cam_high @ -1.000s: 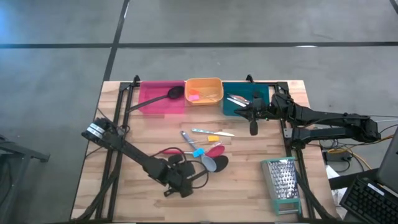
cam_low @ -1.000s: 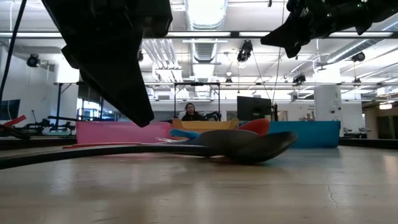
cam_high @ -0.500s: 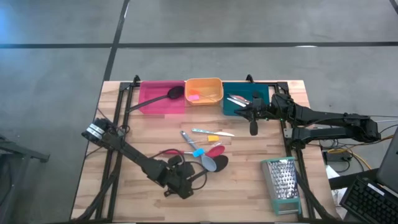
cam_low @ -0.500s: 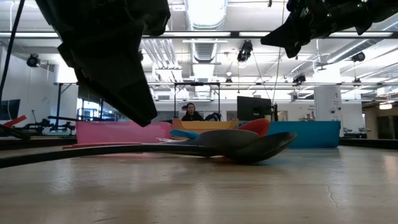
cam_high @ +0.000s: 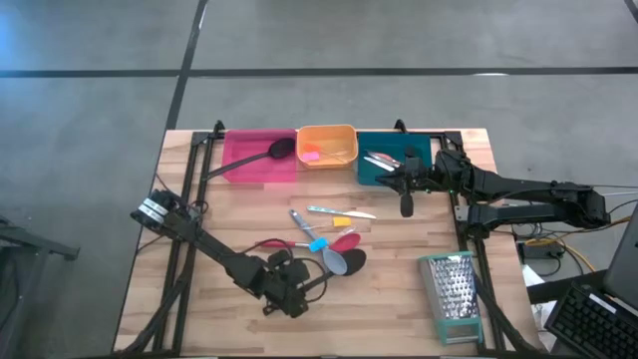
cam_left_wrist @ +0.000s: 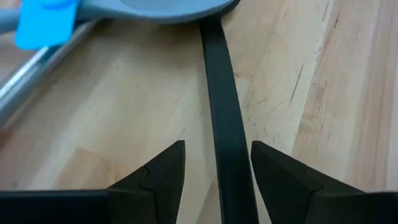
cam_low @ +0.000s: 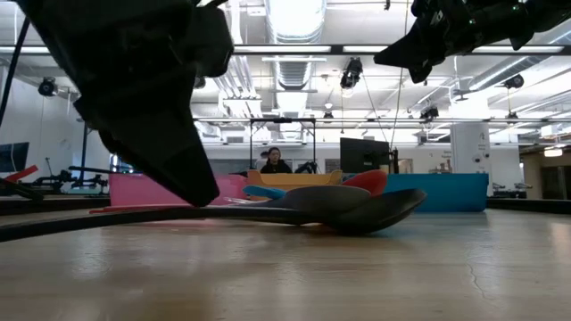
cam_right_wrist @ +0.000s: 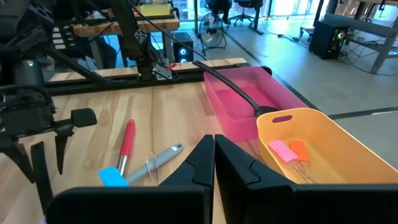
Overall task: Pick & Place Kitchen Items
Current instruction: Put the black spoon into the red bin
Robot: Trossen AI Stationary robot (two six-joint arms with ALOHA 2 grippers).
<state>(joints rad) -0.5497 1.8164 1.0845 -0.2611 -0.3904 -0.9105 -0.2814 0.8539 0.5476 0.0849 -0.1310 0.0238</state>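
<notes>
Left gripper point(cam_high: 299, 289): low over the near middle of the table point(cam_high: 399, 309), fingers point(cam_left_wrist: 163, 171) apart, straddling the black handle point(cam_left_wrist: 222, 124) of a long-handled spoon; no contact with the handle visible in the left wrist view.
Black long-handled spoon point(cam_high: 351, 261): flat on the table, bowl in the utensil cluster, handle running toward the left gripper and passing between its fingers.
Grey spoon point(cam_high: 333, 259): bowl lying on top of the black spoon, where its handle meets the bowl; grey bowl at the handle's far end in the left wrist view.
Blue piece point(cam_high: 318, 244): small, in the cluster, near the grey spoon.
Red spatula point(cam_high: 344, 242): in the cluster, beside the grey and black bowls.
Yellow and orange piece point(cam_high: 341, 216): slim, flat on the table, between the cluster and the bins.
Right gripper point(cam_high: 406, 207): raised near the teal bin point(cam_high: 417, 150), fingers pressed together, holding nothing visible.
Pink bin point(cam_high: 244, 165): far left of the row, with a second black spoon point(cam_high: 269, 153) resting across it, handle over the rim.
Orange bin point(cam_high: 327, 131): middle of the row, small pink and orange pieces point(cam_right_wrist: 289, 151) inside.
Teal bin: right of the row, silver utensils point(cam_high: 380, 160) inside.
Grater point(cam_high: 454, 292): metal with green trim, flat at the near right of the table, well apart from the cluster.
Person point(cam_low: 274, 161): seated in the room beyond the table, seen in the low view.
</notes>
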